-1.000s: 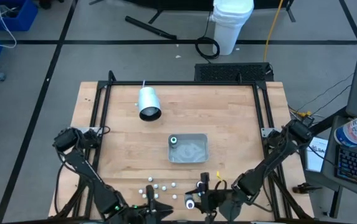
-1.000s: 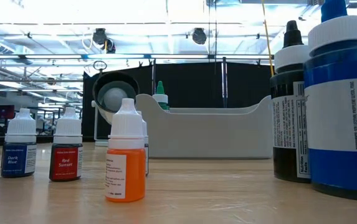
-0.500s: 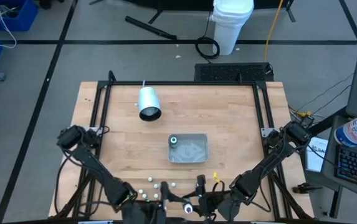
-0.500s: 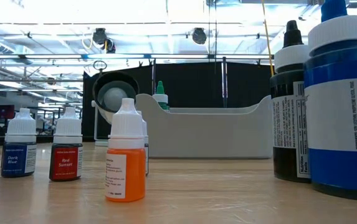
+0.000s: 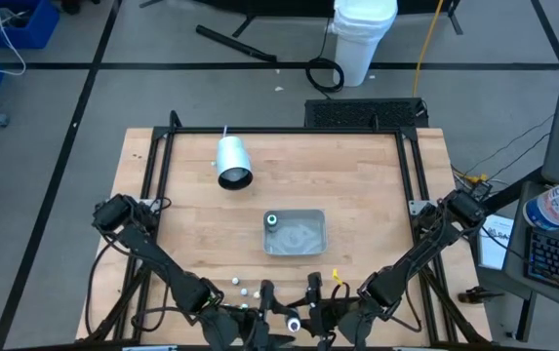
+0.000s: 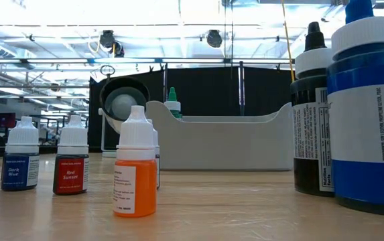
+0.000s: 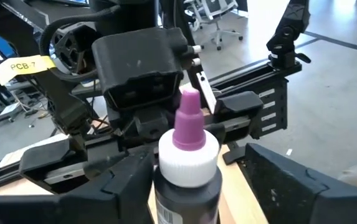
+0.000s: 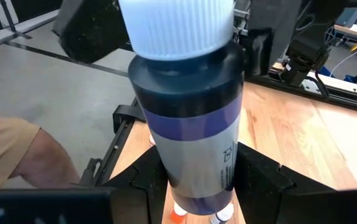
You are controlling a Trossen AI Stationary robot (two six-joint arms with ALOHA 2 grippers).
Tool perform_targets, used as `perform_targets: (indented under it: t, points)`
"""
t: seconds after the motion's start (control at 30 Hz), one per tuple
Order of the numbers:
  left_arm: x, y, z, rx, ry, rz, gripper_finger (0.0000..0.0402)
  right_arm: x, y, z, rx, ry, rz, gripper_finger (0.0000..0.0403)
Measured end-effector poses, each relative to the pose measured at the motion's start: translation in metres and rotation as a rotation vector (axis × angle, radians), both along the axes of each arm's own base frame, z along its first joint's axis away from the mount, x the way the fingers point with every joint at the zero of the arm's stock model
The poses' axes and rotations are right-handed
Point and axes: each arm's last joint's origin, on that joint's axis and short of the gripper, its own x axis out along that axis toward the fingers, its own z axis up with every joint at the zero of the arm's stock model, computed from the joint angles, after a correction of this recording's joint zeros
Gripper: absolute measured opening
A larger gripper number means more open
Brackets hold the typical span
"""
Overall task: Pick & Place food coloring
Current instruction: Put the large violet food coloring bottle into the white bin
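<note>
Left pincer (image 7: 190,186) around purple-tipped bottle (image 7: 187,168) (hidden in low view)

Both arms reach in low at table's 6 o'clock edge. Left gripper (image 5: 259,310) and right gripper (image 5: 310,310) nearly meet, each clamped on sth (small bottle).

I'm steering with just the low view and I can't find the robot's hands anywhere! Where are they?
Observer: At the table's near edge. The right gripper is shut on a white-capped dark bottle, lifted and tilted.
Operator: And the left one?
Observer: The left gripper is beside it, with a purple-tipped bottle right in front of its camera.
Operator: Is the green-capped bottle alone in the tray?
Observer: Yes. From above, the grey tray holds only that green-capped bottle, in one corner.
</note>
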Motion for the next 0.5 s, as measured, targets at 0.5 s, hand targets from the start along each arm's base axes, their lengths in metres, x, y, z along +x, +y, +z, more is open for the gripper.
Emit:
perform_targets:
  t: [0.5]
  points:
    - [0.0073,0.0092,-0.0006,0.001,0.005,0.028,0.0122,0.0007,-0.0023,-0.002,-0.011,0.015,-0.009,0.0144]
